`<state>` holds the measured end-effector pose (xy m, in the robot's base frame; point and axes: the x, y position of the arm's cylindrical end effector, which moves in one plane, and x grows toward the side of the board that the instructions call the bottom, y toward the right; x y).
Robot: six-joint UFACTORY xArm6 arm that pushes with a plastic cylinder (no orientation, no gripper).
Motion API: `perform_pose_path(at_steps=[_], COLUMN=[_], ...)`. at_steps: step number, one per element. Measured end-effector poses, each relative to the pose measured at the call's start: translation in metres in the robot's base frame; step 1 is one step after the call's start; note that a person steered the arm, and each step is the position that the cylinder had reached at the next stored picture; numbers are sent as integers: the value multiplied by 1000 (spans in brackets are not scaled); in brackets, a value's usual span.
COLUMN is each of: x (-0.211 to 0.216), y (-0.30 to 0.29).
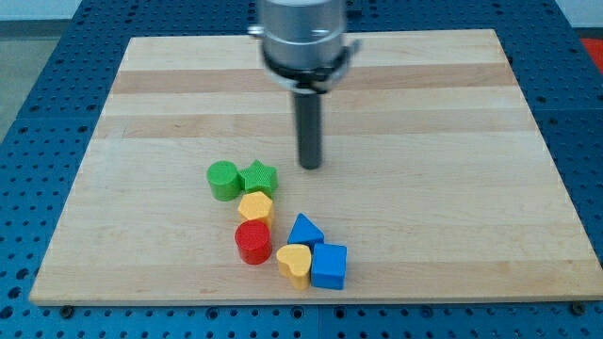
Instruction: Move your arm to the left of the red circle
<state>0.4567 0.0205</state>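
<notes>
1. The wooden board (pixel 424 141) fills most of the view, on a blue pegboard table (pixel 38 104)
2. My rod hangs from the view's top; my tip (pixel 310 167) rests just right of the green star (pixel 259 176). It has no jaws to open or close
3. Blue cube (pixel 329 266), blue triangle (pixel 303 230)
4. Green circle (pixel 223 180)
5. The red circle (pixel 252 242) lies below the yellow hexagon (pixel 255 206), well below-left of my tip
6. Yellow heart (pixel 294 264)

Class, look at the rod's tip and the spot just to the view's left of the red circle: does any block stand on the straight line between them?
Yes. My tip sits toward the view's top right of the red circle block. The yellow hexagon block lies across that line, with the green star block and the green circle block beside it.
</notes>
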Motion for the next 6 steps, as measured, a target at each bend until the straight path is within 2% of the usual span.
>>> perform_pose_path(at_steps=[1,2,3,4,5,6], x=[27,32,-40,-94,-88,-42], y=[54,69,46,-44,-168,-246])
